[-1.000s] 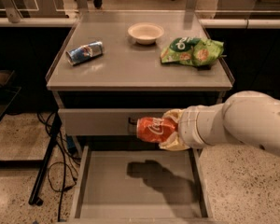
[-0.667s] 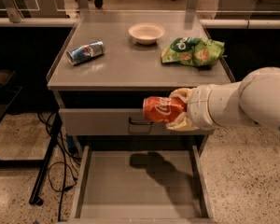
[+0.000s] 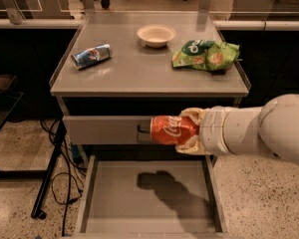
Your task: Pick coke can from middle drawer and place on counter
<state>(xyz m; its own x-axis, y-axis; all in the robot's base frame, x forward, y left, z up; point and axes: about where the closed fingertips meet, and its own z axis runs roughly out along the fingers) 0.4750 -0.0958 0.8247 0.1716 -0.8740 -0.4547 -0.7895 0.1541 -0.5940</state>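
Observation:
My gripper [image 3: 188, 131] is shut on the coke can [image 3: 170, 129], a red-orange can with white script, held on its side. It hangs in the air in front of the closed upper drawer front, above the open middle drawer [image 3: 94, 183] and below the level of the counter [image 3: 139, 71]. The drawer's bare floor shows only the shadow of my arm. My white arm reaches in from the right.
On the counter lie a blue-and-silver can [image 3: 91, 56] at the left, a pale bowl [image 3: 156, 35] at the back middle and a green snack bag [image 3: 205, 54] at the right. A dark stand and cables [image 3: 52, 178] are on the floor at the left.
My gripper has lifted the coke can a little higher and moved it slightly right, still in front of the upper drawer front. Nothing on the counter has moved.

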